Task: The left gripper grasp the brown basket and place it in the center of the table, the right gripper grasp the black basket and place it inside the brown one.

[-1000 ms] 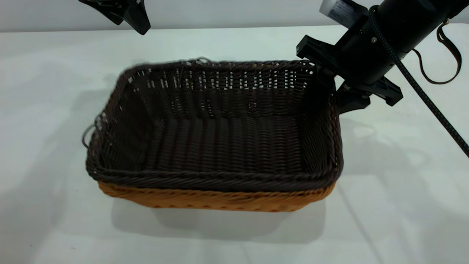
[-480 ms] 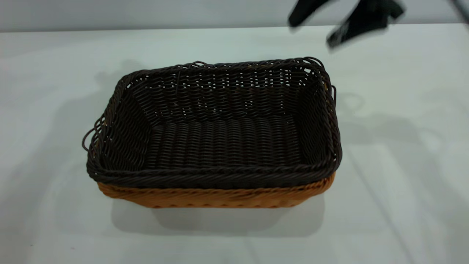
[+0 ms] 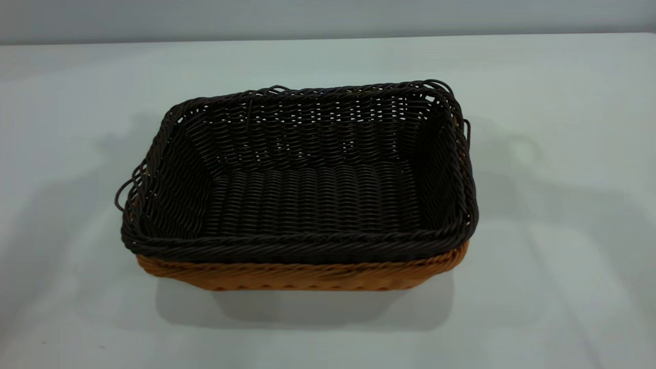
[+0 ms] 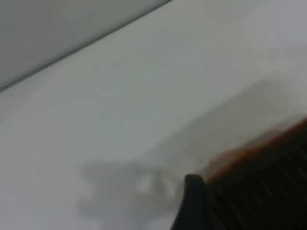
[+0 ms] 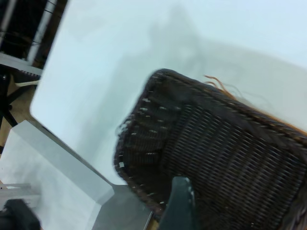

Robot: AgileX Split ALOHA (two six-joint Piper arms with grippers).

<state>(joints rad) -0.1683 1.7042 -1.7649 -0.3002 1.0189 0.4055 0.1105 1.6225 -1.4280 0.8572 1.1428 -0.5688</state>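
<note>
The black basket sits nested inside the brown basket in the middle of the table. Only the brown basket's near wall and right corner show below the dark rim. Neither gripper is in the exterior view. In the left wrist view, part of my left gripper hangs above the table beside a corner of the baskets, with the brown rim around the black weave. In the right wrist view, part of my right gripper is above the black basket, apart from it.
The right wrist view shows the table's edge, with a grey panel and dark frame parts beyond it. Bare tabletop surrounds the baskets on all sides.
The right gripper left the black basket's right end and rose out of the exterior view. The left gripper also left the top of that view. The black basket settled level in the brown one.
</note>
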